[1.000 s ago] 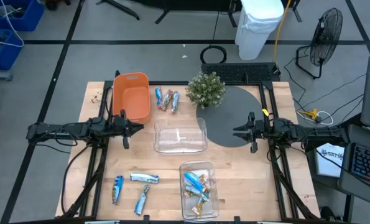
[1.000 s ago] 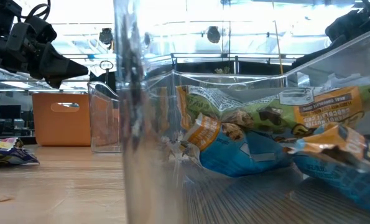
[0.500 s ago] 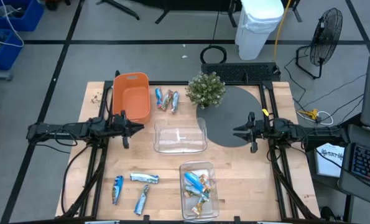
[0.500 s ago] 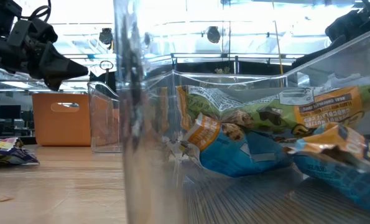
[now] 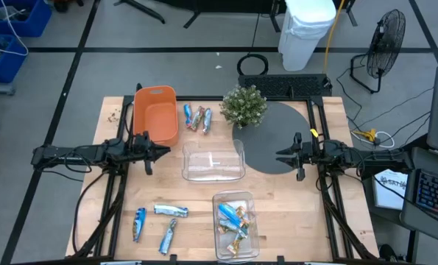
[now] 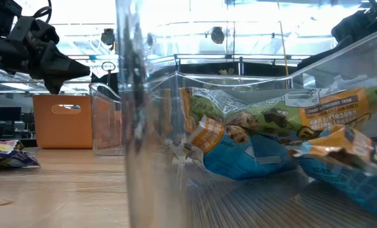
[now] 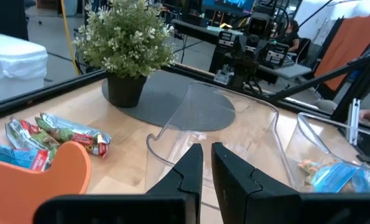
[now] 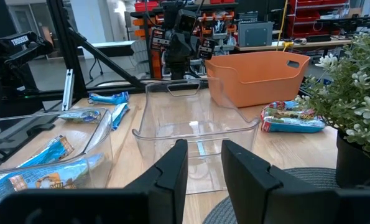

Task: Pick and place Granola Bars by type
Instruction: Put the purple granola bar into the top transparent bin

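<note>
Near edge of the surface (image 5: 292, 213): three blue-silver bars (image 5: 158, 222) lie loose at front left. One (image 5: 139, 224) has its long axis running near-to-far, tilted a little. Another (image 5: 171, 210) lies across, left-right. The third (image 5: 167, 235) sits diagonal, far end leaning right. Just right of them a clear bin (image 5: 254, 230) holds a heap of bars (image 5: 233, 221), blue and gold/tan, crossing each other w/ no common direction; in the low view they press against the bin wall, mostly lying flat, long axes roughly across.

Mid surface: a second clear bin (image 5: 214, 163), w/ nothing visible inside. Left gripper (image 5: 165, 152) hovers just left of it, beside the orange bin (image 5: 154, 116), fingers (image 7: 188, 171) nearly together w/ a thin gap, nothing between them, pointing toward the clear bin. Right gripper (image 5: 280, 156) hangs over the grey round mat (image 5: 277, 129) right of that bin, fingers (image 8: 172, 165) somewhat apart, holding nothing, pointing left at it.

Far side: the orange bin at far left, long side near-to-far. Between it and the potted plant (image 5: 244, 105) lies a small cluster of bars (image 5: 196, 118), blue, reddish and green, side by side, long axes near-to-far approx.
</note>
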Controlling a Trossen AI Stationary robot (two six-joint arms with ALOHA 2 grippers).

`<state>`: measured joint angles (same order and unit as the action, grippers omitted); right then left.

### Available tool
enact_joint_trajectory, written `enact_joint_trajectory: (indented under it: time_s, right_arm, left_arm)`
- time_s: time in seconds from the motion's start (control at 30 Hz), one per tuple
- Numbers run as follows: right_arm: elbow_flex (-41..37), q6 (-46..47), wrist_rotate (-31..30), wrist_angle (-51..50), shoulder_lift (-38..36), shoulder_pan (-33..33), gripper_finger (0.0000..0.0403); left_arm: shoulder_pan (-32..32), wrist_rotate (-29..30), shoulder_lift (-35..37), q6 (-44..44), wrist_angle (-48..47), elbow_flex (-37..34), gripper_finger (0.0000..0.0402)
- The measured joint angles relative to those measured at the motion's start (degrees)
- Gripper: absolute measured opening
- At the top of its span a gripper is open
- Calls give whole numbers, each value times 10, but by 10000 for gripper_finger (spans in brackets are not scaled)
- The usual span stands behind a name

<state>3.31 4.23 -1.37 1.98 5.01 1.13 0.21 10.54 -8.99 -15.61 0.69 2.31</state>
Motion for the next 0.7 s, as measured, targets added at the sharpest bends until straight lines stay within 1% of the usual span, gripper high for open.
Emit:
enact_joint_trajectory:
  time_s: [0.2,0.43,0.7]
  right_arm:
    - [0,0,0,0,0,0,89]
    - [0,0,0,0,0,0,89]
    - [0,0,0,0,0,0,89]
  left_arm:
    - [0,3,0,38,17,0,37]
    - [0,1,0,31,23,0,37]
    - [0,-2,0,69,42,0,37]
